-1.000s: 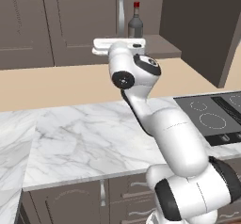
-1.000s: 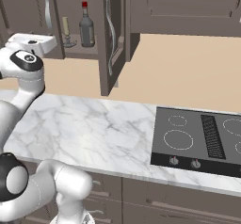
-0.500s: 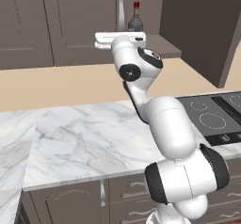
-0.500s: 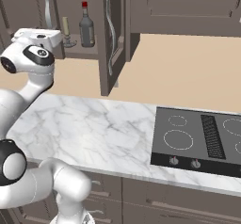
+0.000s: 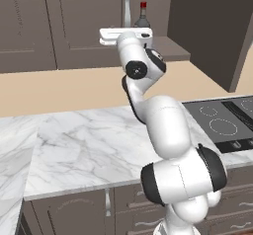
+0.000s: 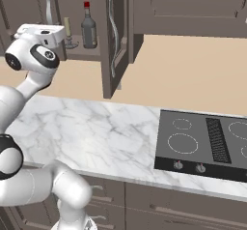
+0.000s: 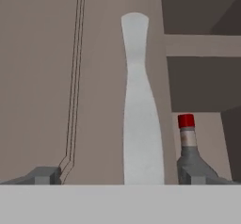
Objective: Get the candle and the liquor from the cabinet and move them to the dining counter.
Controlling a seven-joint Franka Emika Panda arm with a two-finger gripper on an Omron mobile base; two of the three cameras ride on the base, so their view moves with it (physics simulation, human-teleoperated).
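Looking forward and down from behind over worktop (image 5: 89, 145) and open cabinet (image 6: 116, 40), sharing both; hand view close, facing cabinet handle (image 7: 141, 119).

Dark brown panelled cabinet (image 6: 116, 35) fitted with curved silver handle (image 7: 139, 105). Grey-brown liquor bottle (image 6: 88, 28) topped by red cap (image 7: 186, 120). Cream-yellow candle (image 6: 67, 27) set in grey holder. Worktop (image 6: 96, 127) veined grey on white; hob (image 6: 205, 144) finished black with pale rings.

Soft, even, flat rendered light with no glare. The cabinet (image 6: 116, 35) interior sits dim in shadow. The hand view looks slightly blurred; both base views are sharper.
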